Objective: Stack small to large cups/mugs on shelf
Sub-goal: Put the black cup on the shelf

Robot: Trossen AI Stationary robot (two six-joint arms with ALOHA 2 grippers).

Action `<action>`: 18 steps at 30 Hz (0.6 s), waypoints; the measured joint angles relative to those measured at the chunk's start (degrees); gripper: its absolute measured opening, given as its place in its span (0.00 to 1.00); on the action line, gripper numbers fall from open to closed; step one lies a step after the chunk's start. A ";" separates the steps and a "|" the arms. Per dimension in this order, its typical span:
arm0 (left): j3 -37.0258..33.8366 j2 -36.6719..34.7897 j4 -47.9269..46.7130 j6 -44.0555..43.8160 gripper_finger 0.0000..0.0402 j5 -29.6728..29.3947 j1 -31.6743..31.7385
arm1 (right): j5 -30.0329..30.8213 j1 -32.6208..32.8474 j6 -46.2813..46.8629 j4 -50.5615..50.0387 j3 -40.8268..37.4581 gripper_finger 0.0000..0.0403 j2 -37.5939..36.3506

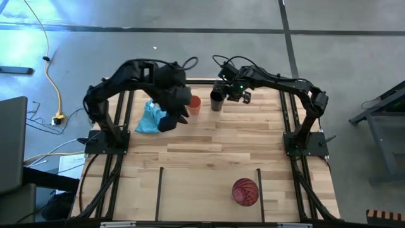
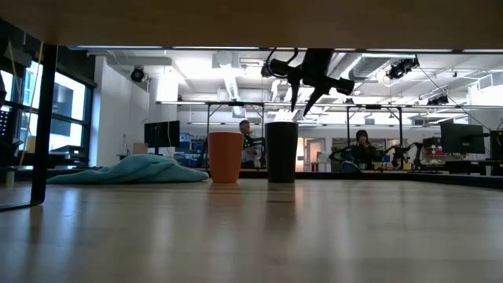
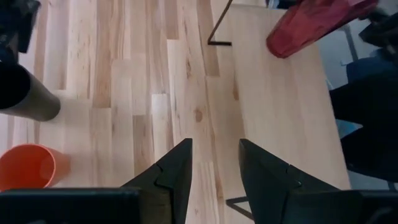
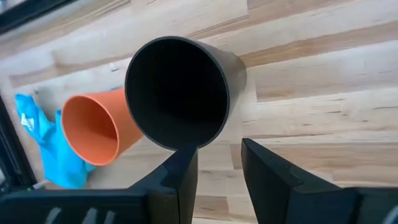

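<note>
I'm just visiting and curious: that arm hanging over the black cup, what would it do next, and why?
Probably lower the right gripper so one finger goes inside the black cup. It hovers open above the rim, the cup stands free beside the orange cup, and nothing is stacked yet.

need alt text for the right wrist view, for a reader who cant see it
Seen past the right gripper's two open dark fingers, an upright black cup shows its empty mouth just ahead. An orange cup stands beside it on the wooden table, with a light-blue cloth beyond.
</note>
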 joint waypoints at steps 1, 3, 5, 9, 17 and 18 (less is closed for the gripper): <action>0.00 -0.69 0.00 0.00 0.29 0.06 0.00 | 0.04 0.02 0.70 0.04 0.00 0.28 0.00; 0.00 -2.20 0.00 -0.01 0.29 0.06 0.00 | 0.05 0.26 2.45 0.32 0.00 0.28 0.00; 0.00 -3.93 0.00 -0.18 0.29 0.05 0.00 | -0.25 0.33 3.81 0.60 0.00 0.28 0.00; 0.00 -8.23 0.00 -0.25 0.29 0.01 0.00 | -1.00 0.63 7.20 1.06 0.00 0.28 0.00; -3.02 -19.31 0.10 -1.92 0.29 -1.40 -0.02 | -0.25 1.86 10.02 0.62 -0.04 0.28 2.29; -4.43 -21.21 0.08 -1.97 0.29 -1.99 -0.02 | -0.09 1.95 10.29 0.72 -0.04 0.28 2.66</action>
